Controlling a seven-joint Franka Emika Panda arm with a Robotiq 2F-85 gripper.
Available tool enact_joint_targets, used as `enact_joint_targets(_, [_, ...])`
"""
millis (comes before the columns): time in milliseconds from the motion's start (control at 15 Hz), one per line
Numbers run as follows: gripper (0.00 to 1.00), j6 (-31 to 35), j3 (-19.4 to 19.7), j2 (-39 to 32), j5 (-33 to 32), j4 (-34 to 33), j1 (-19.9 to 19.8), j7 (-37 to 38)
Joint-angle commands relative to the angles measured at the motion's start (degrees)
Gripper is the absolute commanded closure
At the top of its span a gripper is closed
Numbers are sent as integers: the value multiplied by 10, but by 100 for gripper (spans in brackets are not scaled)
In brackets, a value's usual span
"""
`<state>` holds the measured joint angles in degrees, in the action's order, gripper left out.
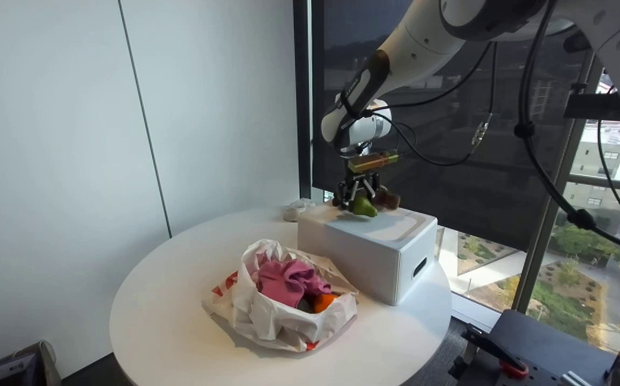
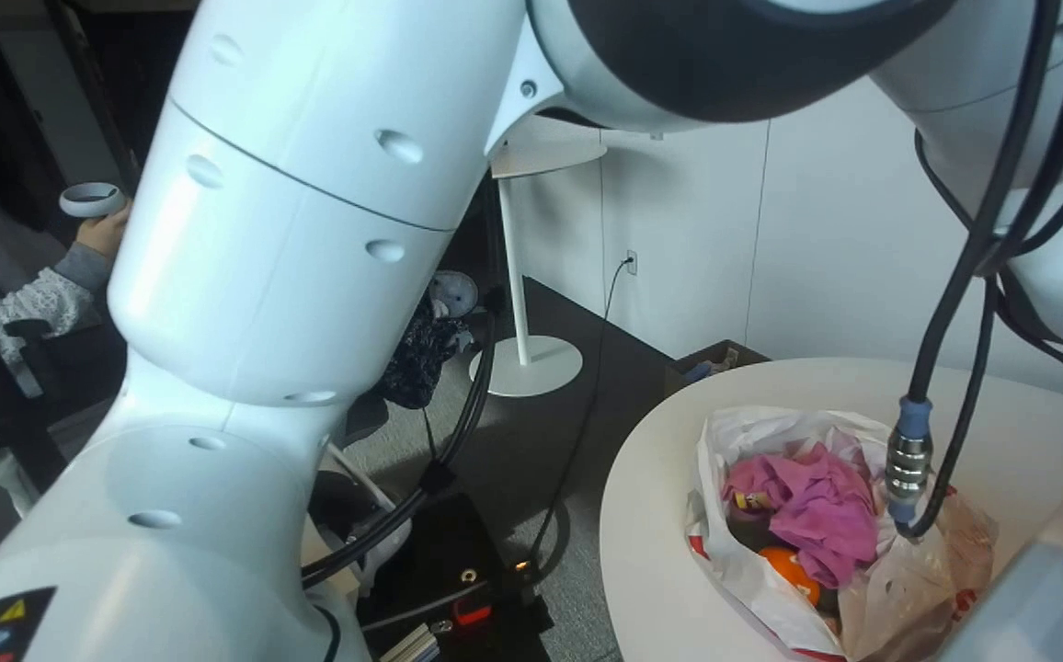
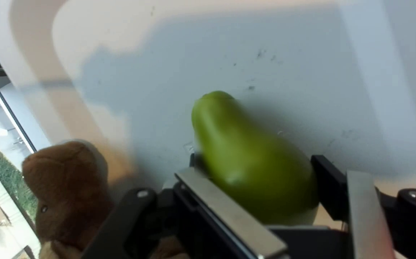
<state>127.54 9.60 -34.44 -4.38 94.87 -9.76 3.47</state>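
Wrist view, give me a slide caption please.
Green pear between end effector fingers, brown plush toy nearby, white box beneath.

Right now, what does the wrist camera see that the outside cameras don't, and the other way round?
Only the wrist view shows the dark marks on the white box. Only the exterior views show the white bag with pink cloth inside. The wrist view shares with an exterior view the green pear in the gripper, the brown plush toy and the white box.
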Motion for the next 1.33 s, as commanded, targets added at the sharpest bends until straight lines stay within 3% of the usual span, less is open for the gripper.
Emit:
enact_joint_targets(0, [51, 18, 6, 49, -34, 64, 64, 88])
enact_joint_targets(667, [51, 19, -19, 13, -83, 79, 212, 276])
enact_joint_targets(933, [51, 9, -21, -23, -83, 66, 238, 299])
enact_joint_targets(1267, [51, -7, -33, -64, -67, 63, 238, 278])
